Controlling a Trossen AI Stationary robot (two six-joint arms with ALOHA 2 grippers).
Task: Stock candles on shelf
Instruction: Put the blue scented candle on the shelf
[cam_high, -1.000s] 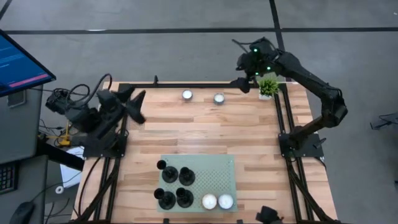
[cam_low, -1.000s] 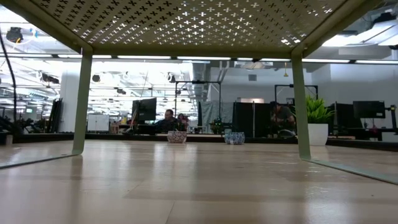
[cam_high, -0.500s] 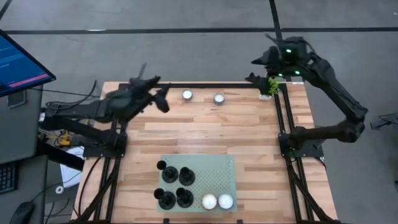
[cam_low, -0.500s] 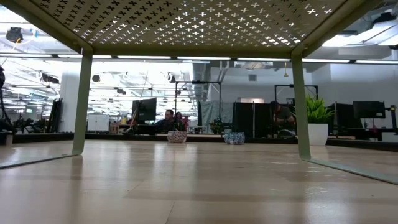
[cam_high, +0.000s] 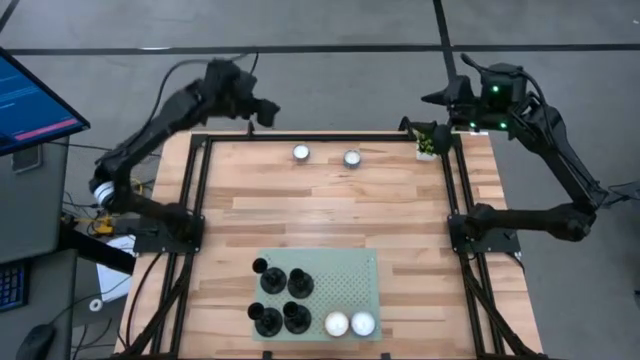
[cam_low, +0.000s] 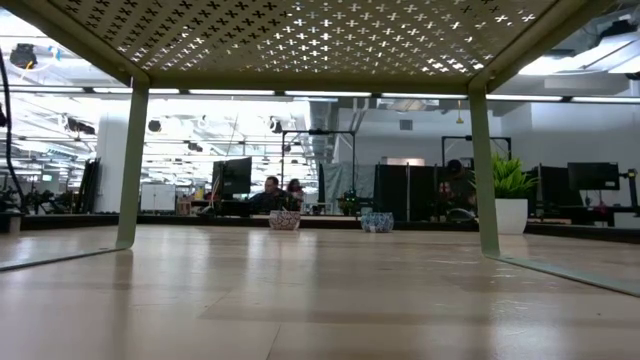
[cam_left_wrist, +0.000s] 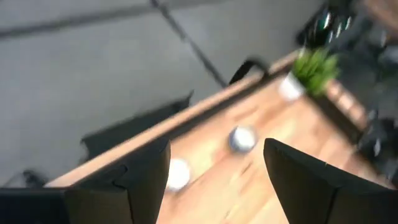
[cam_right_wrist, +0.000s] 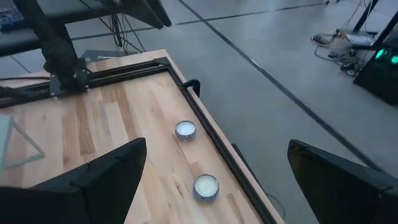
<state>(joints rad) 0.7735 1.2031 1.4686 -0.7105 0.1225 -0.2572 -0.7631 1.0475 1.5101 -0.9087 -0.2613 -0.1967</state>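
Candles were split into two pairs: two (cam_high: 336, 324) (cam_high: 362, 323) sat side by side on the shelf (cam_high: 345, 280) at its near right corner, and two more (cam_high: 301, 153) (cam_high: 351, 158) lay on the bare desk (cam_high: 330, 205) close to its far edge, well apart from the shelf. Four dark round holders (cam_high: 278, 298) crowded the shelf's left half; what they were exactly was hard to make out from above. In the low view only the shelf's perforated underside (cam_low: 320, 35) and two legs (cam_low: 131, 165) showed, so nothing standing on top could be seen there. The left wrist view was blurred, the far candles (cam_left_wrist: 241, 138) (cam_left_wrist: 177, 173) mere pale blobs. The left gripper (cam_high: 268, 110) hung above the desk's far left edge, its fingers (cam_left_wrist: 146, 180) spread apart with nothing between them. The right gripper (cam_high: 425, 112) hovered over the far right corner, jaws wide and empty, partly covering a small potted plant (cam_high: 430, 141). A monitor (cam_high: 30, 100) was cut off at the left. People sat at desks in the room beyond, too small to tell more.
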